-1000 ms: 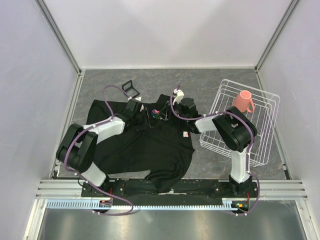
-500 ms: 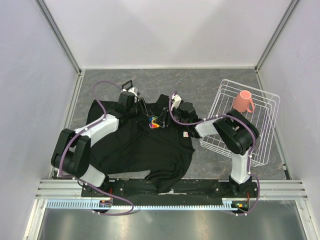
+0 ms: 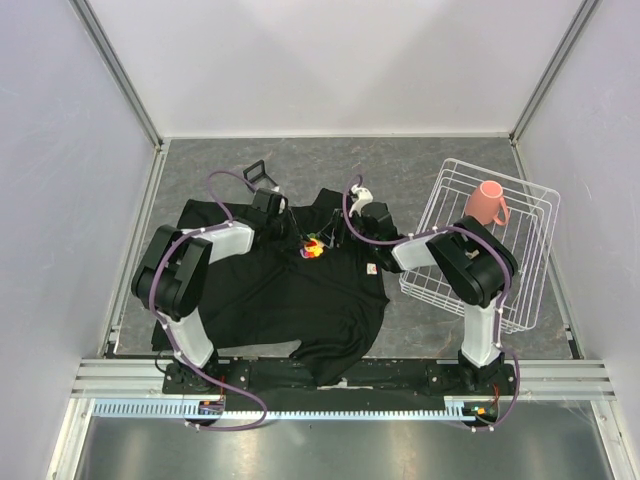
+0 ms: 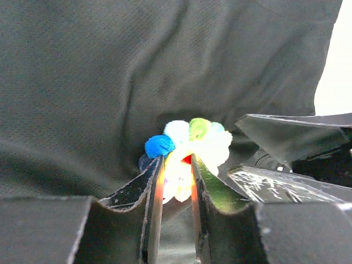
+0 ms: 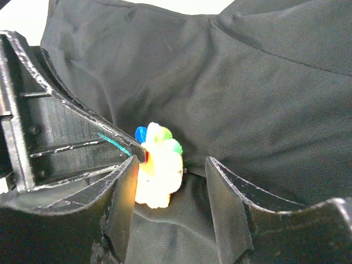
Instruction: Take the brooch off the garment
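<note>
The garment, a black T-shirt, lies spread on the table between the arms. The brooch, a small many-coloured flower, sits on its upper chest. My left gripper reaches in from the left. In the left wrist view the brooch is pinched between my left gripper. My right gripper comes in from the right and stands open around the brooch. In the right wrist view my right gripper has its left finger against the brooch and its right finger clear, over bunched cloth.
A white wire basket leans at the right with a pink mug in it. A small black frame-like object lies behind the shirt's left shoulder. The shirt's white-and-red label shows near the right arm.
My left gripper has closed in on the brooch, and its arm has swung nearer the shirt. My right gripper has opened wider. The brooch now stands out brighter, slightly nearer.
</note>
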You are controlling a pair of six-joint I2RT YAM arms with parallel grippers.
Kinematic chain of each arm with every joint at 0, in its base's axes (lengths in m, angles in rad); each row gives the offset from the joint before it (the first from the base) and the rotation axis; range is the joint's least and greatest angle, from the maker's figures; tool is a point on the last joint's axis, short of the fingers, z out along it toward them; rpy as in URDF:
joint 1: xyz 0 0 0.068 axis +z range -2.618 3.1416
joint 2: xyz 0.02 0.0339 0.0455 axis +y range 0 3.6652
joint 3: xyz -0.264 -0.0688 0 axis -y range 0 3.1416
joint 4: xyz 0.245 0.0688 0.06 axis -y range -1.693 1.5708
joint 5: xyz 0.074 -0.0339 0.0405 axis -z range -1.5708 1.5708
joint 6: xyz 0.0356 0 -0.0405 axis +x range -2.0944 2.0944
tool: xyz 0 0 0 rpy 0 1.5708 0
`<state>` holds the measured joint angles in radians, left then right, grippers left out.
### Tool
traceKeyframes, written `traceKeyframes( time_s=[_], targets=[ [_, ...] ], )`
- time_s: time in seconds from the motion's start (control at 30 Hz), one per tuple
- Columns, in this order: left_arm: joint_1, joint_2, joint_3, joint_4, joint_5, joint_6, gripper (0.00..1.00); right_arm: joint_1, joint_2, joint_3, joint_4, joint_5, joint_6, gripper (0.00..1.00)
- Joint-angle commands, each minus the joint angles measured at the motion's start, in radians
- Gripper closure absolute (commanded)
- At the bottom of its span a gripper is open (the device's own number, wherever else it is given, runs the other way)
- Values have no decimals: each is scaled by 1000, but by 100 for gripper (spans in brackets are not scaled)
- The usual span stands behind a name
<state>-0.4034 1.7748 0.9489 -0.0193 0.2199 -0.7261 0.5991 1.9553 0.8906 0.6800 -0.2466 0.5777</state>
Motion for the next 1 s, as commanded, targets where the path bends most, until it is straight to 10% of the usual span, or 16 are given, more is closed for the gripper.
traceKeyframes(
  time_s=[0.0, 0.97],
  targets=[
    [-3, 21, 5, 25, -19, -33, 70, 2, 34, 59, -25, -14, 36, 41],
    [-77, -187, -93, -31, -171, 54, 49, 24, 83, 44, 260, -232, 168, 55]
  ],
)
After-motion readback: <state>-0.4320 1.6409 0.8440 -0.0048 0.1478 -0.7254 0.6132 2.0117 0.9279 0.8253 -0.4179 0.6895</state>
